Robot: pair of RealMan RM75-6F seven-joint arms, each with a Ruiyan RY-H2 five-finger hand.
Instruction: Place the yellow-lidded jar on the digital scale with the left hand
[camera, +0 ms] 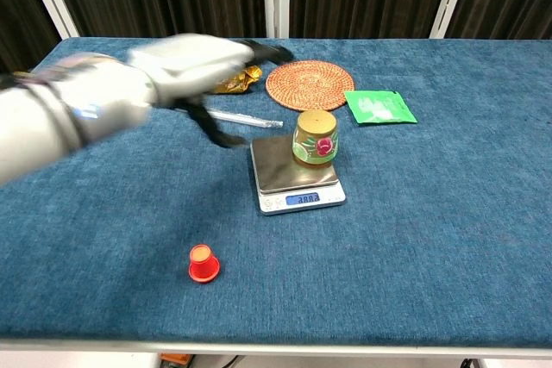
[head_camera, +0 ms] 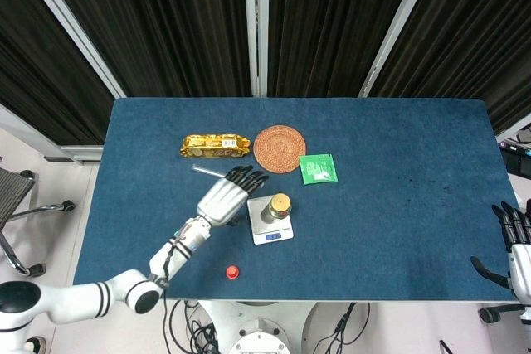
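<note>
The yellow-lidded jar (head_camera: pixel 279 206) (camera: pixel 315 138) stands upright on the platform of the digital scale (head_camera: pixel 271 229) (camera: pixel 293 180), near its right edge. The scale's display is lit. My left hand (head_camera: pixel 224 196) (camera: pixel 194 66) is to the left of the jar, apart from it, fingers spread and holding nothing; it looks blurred in the chest view. My right hand (head_camera: pixel 516 248) shows only at the far right edge of the head view, off the table, with its fingers apart and nothing in it.
A gold snack packet (head_camera: pixel 215 145) lies at the back left, a woven round coaster (head_camera: pixel 280 148) (camera: pixel 310 84) beside it, then a green sachet (head_camera: pixel 318 168) (camera: pixel 379 107). A clear straw (camera: pixel 246 118) lies behind the scale. A small red cap (head_camera: pixel 232 272) (camera: pixel 203 263) sits near the front edge.
</note>
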